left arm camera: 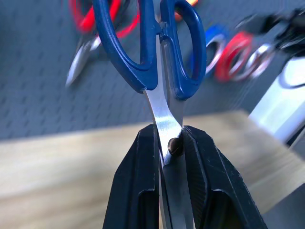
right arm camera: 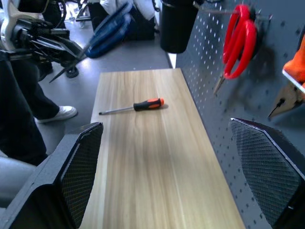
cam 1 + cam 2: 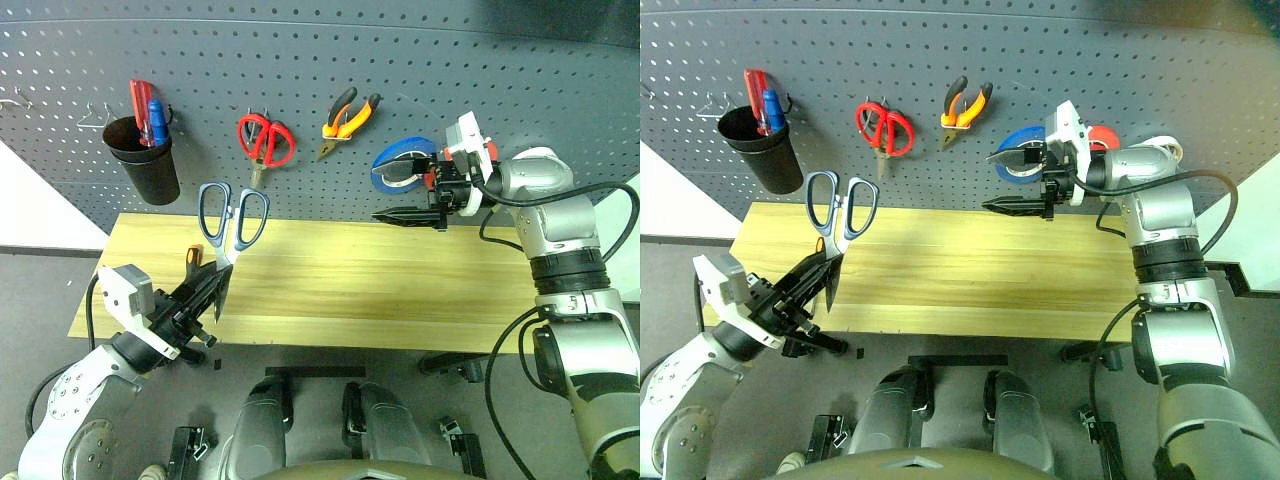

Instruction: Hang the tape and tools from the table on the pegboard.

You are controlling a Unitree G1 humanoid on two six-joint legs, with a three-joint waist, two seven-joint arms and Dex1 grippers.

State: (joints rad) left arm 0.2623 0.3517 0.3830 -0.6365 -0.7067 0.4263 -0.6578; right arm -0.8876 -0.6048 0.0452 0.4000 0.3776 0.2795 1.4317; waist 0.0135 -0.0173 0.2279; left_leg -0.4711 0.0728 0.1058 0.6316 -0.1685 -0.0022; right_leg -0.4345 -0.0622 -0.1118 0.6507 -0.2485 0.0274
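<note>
My left gripper (image 3: 205, 290) is shut on the blades of the scissors (image 3: 232, 215), whose dark bluish handles stand up in front of the pegboard (image 3: 420, 60), above the table's (image 3: 400, 290) left end. The orange-and-black screwdriver (image 2: 143, 104) lies on the table behind that gripper. Orange-handled pliers (image 3: 348, 118) hang on the pegboard. A pale ring, the tape (image 1: 259, 59), hangs beside a red roll. My right gripper (image 3: 990, 182) is open and empty, pointing left high above the table's far edge, beside a blue roll (image 3: 387, 183).
Red-handled scissors (image 3: 265, 140) hang left of the pliers. A black cup (image 3: 143, 160) with red and blue handles in it hangs at the pegboard's left. A red-orange roll (image 3: 1102, 135) hangs right of the blue one. The table's middle and right are bare wood.
</note>
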